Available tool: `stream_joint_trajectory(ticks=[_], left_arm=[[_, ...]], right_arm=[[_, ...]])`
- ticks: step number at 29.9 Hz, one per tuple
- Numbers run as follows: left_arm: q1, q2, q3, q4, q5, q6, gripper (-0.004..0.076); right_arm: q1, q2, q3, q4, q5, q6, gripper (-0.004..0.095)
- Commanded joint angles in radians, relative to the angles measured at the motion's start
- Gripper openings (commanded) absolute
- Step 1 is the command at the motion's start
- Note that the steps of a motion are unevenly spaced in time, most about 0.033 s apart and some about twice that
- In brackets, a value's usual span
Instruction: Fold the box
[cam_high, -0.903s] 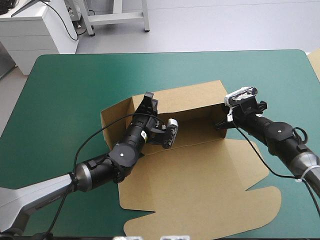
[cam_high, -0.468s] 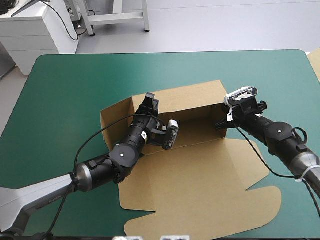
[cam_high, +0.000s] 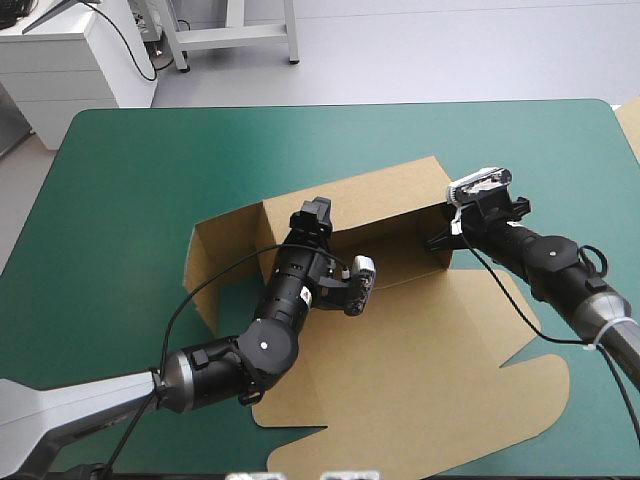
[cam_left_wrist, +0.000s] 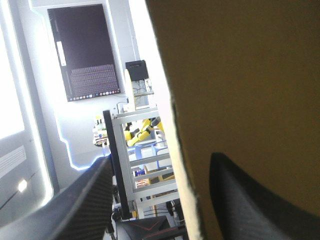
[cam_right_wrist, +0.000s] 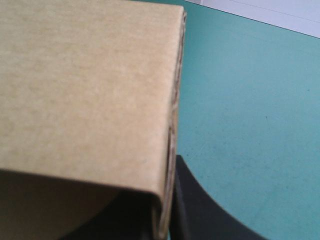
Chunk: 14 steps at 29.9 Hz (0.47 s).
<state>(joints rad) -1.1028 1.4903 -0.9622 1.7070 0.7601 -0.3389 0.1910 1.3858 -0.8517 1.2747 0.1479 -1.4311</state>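
The cut brown cardboard box lies mid-table on the teal-green cover, with its far and left walls raised and its near flaps flat. The left gripper straddles an edge of the far wall — black fingers spread, one on each side. The right gripper sits at that wall's right end — seemingly pinched on the board.

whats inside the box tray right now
The left gripper, open astride a raised wall of the box, and bare brown floor. The arm covers the floor beneath it, so anything there cannot be seen.
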Motion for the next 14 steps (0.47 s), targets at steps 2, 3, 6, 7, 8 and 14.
stream_joint_trajectory(ticks=[2,3,6,7,8,14], left_arm=[[-0.092,-0.032,-0.027,0.031,0.200,-0.059,0.0419],[-0.103,-0.032,-0.027,0.011,0.207,-0.064,0.0419],[-0.131,-0.032,-0.027,-0.083,0.217,-0.064,0.0418],[-0.139,-0.032,-0.027,-0.107,0.220,-0.064,0.0419],[-0.147,-0.032,-0.027,-0.125,0.224,-0.064,0.0419],[-0.166,-0.032,-0.046,-0.169,0.230,-0.060,0.0418]], right_arm=[[-0.002,0.051,-0.093,-0.006,-0.010,-0.017,-0.0021],[-0.002,0.066,-0.111,-0.006,-0.009,-0.017,-0.0021],[-0.002,0.116,-0.160,-0.006,0.001,-0.015,-0.0020],[-0.002,0.128,-0.174,-0.006,0.003,-0.006,-0.0021],[-0.002,0.139,-0.187,-0.006,0.003,0.007,-0.0021],[-0.002,0.166,-0.218,-0.007,0.007,0.018,-0.0021]])
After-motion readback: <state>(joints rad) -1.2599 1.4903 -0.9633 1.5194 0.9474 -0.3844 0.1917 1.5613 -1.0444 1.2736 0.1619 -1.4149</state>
